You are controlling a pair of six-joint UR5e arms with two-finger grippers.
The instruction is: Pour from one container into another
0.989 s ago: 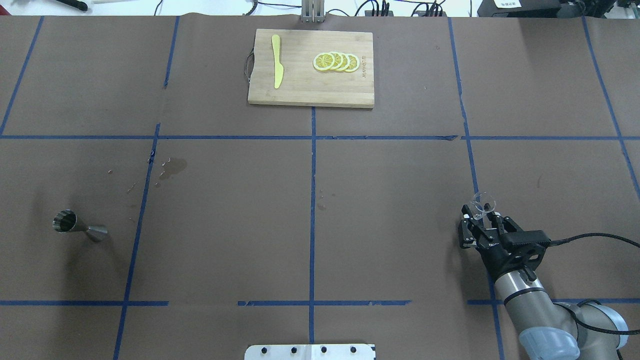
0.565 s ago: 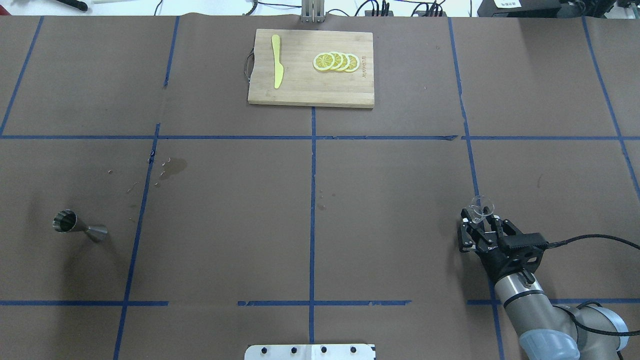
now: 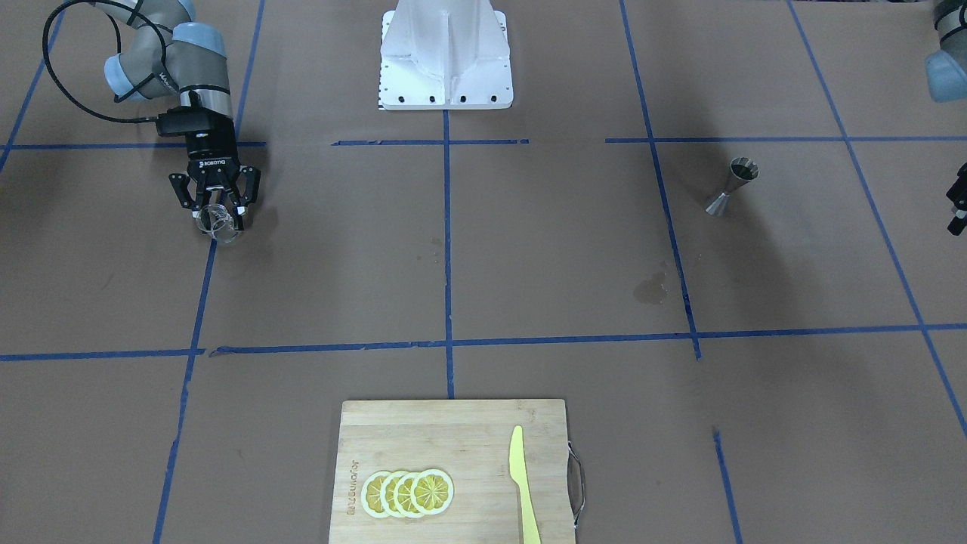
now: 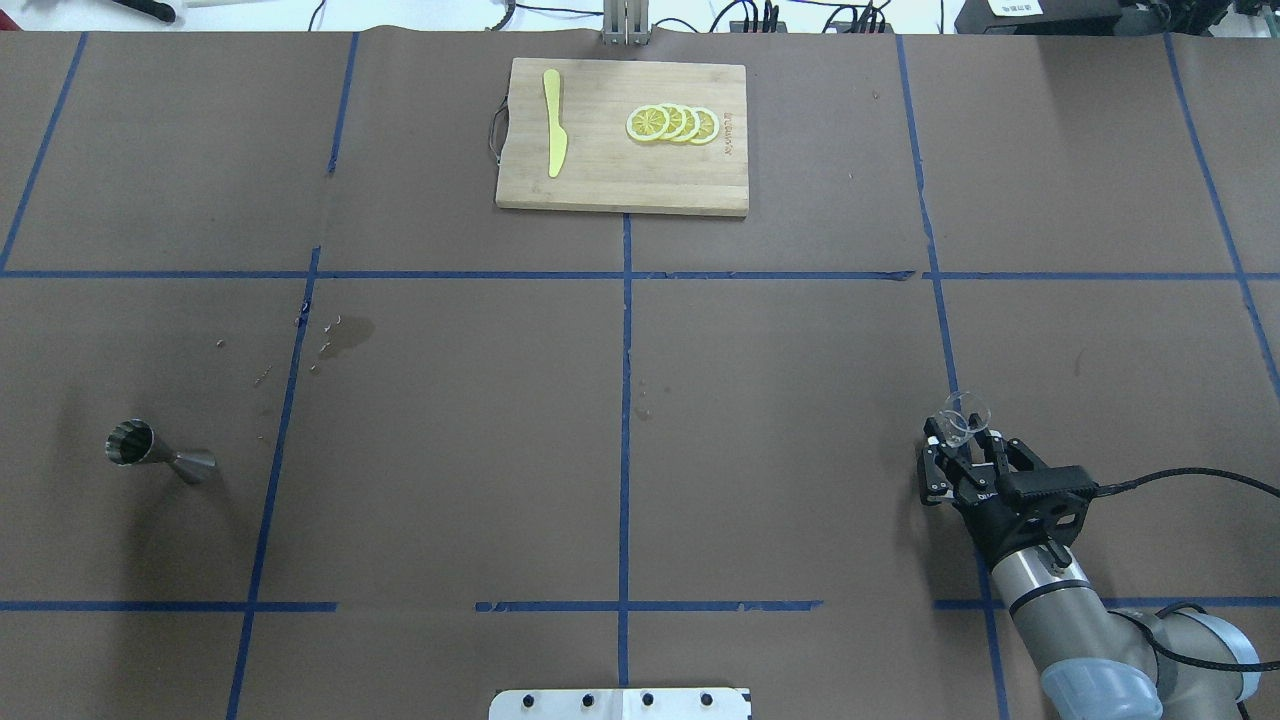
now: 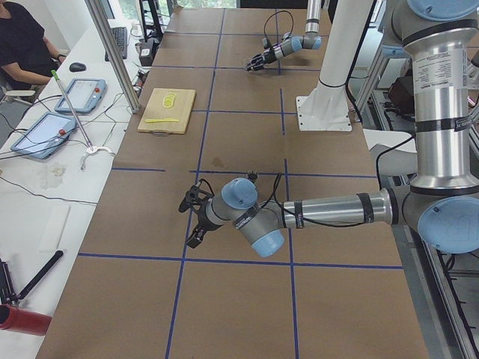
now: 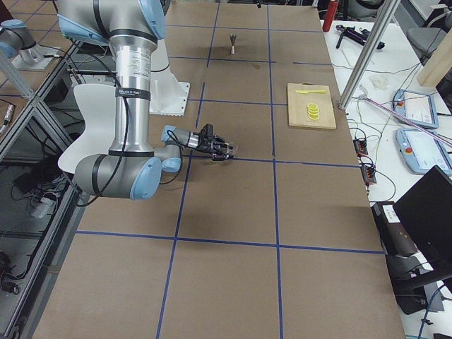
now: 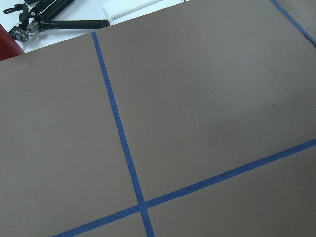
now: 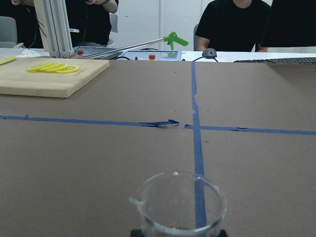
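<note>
Fingers point(image 4: 940, 440) round cup point(image 4: 966, 414) — jigger point(image 4: 160, 455) well apart

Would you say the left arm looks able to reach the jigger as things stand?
Probably yes: the jigger stands alone on bare table on that arm's side, and the left tool hovers close by. The right tool, holding the cup, is far across the table.

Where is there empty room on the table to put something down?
The big middle squares between the steel jigger and the glass cup in the right gripper are bare. Skip the wet stain. The cutting board is crowded with lemon slices and a knife.
</note>
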